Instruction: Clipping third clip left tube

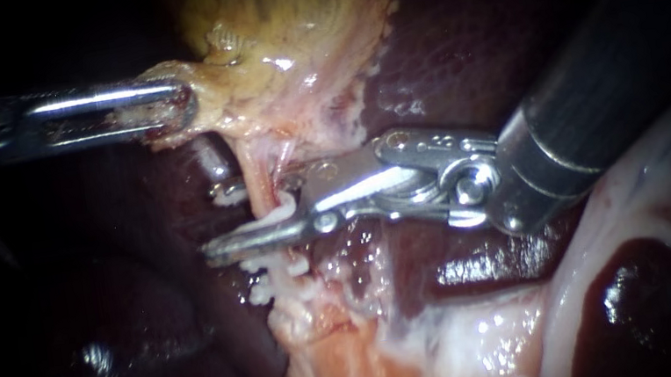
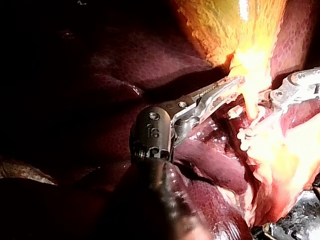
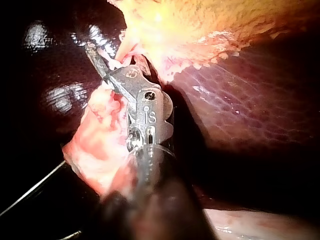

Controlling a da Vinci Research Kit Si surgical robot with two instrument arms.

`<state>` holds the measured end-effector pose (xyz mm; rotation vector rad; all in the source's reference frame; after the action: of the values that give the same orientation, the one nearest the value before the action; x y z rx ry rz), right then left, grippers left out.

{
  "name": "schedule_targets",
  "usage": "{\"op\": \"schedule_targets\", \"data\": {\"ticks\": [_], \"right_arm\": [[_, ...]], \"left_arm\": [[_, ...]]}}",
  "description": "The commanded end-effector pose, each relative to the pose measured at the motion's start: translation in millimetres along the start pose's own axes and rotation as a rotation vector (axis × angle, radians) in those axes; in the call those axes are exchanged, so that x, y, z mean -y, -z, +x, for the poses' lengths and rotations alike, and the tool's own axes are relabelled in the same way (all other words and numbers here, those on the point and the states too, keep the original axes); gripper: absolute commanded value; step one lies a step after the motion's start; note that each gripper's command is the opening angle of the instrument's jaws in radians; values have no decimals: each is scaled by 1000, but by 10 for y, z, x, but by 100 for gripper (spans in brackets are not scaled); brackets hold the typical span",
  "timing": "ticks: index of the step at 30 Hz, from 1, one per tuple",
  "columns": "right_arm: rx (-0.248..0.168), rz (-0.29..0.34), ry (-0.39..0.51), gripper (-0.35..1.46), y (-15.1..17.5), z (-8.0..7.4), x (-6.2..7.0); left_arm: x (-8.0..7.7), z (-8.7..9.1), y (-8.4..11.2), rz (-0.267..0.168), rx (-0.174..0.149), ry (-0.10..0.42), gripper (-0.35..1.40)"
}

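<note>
Steel jaws of the left instrument [image 1: 183, 105] clamp the gallbladder [image 1: 286, 36] at upper left; the right instrument [image 1: 257, 227] holds an open clip [image 1: 277, 213] round the central tube [image 1: 255, 169].

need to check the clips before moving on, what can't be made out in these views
Endoscope view: the tube where the right tool crosses it, covered by the tool.
Left wrist view: clips on the tube, washed out by glare.
Right wrist view: most of the clips, hidden behind the right tool.
</note>
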<state>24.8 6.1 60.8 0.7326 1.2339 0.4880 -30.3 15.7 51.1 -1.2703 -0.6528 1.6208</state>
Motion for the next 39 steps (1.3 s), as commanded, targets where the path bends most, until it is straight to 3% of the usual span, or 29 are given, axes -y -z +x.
{"op": "schedule_targets", "data": {"ticks": [1, 6, 15, 19, 23, 31, 39], "right_arm": [[0, -1, 0, 42, 1, 0, 0], [3, 10, 2, 46, 17, -7, 1], [3, -20, 5, 49, 84, -26, 7], [-1, -26, -3, 49, 116, -19, 13], [-5, -24, -21, 49, 136, -2, 23], [-5, -6, -12, 49, 120, 25, 48], [-4, 20, -5, 49, 74, 27, 49]], "left_arm": [[0, 1, 1, -1, 1, 0, -35], [0, 2, 7, 1, 0, 0, -35], [2, 8, 21, 9, -2, 4, -35], [2, 8, 23, 10, -3, 4, -35], [2, 8, 24, 10, -3, 4, -35], [2, 8, 24, 10, -3, 4, -35], [1, 8, 26, 10, -2, 4, -35]]}}
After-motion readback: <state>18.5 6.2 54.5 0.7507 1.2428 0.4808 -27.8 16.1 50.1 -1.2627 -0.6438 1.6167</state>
